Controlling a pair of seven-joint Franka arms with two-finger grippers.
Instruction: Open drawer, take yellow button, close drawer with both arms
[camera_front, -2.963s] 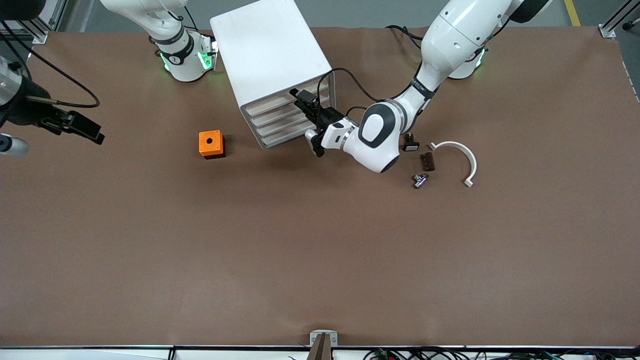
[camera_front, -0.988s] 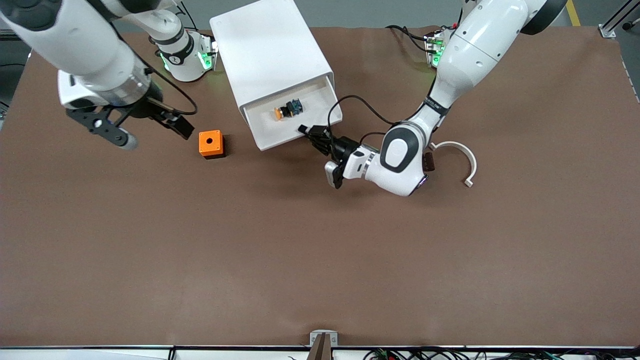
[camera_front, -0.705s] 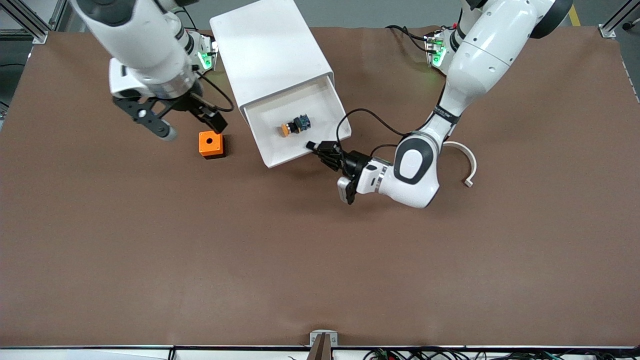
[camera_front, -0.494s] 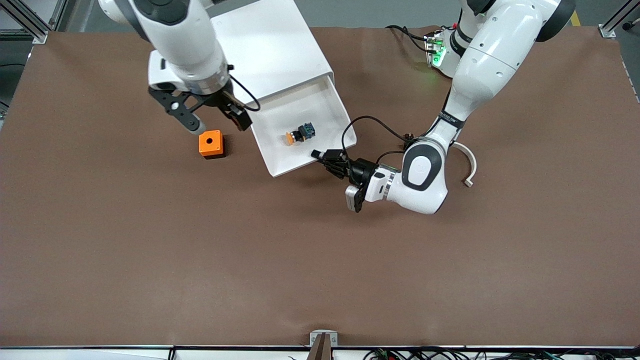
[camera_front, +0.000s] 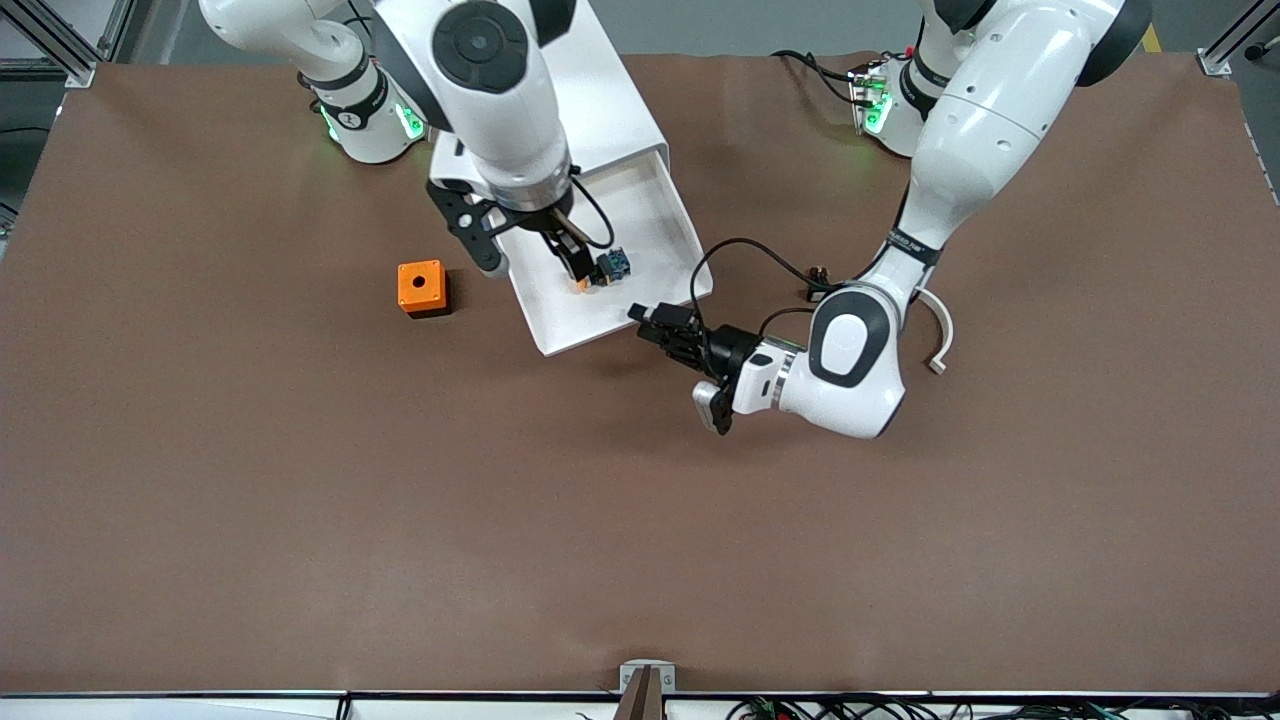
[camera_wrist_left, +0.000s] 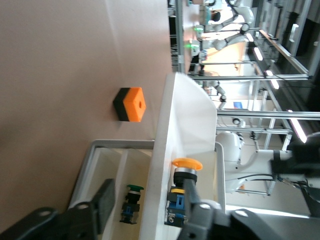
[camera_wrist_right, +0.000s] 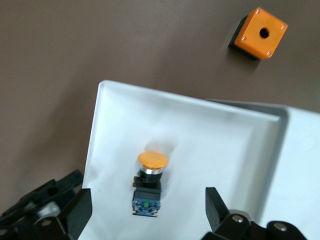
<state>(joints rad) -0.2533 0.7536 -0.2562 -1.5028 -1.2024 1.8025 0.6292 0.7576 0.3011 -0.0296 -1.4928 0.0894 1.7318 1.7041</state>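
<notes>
The button, with an orange cap, black middle and bluish rear, lies on its side in the open white drawer of the white cabinet. My right gripper hangs open over the drawer. In the right wrist view its fingers stand apart on either side of the button without touching it. My left gripper is at the drawer's front edge. In the left wrist view its fingers are spread with the drawer's front wall between them, and the button lies just inside.
The orange cube box stands on the table beside the drawer, toward the right arm's end. A white curved bracket and a small black part lie by the left arm's elbow. A green-capped part shows lower in the cabinet.
The left gripper has pulled the drawer out of the cabinet toward the front camera. The right arm has swung in from its end of the table to over the drawer and button.
</notes>
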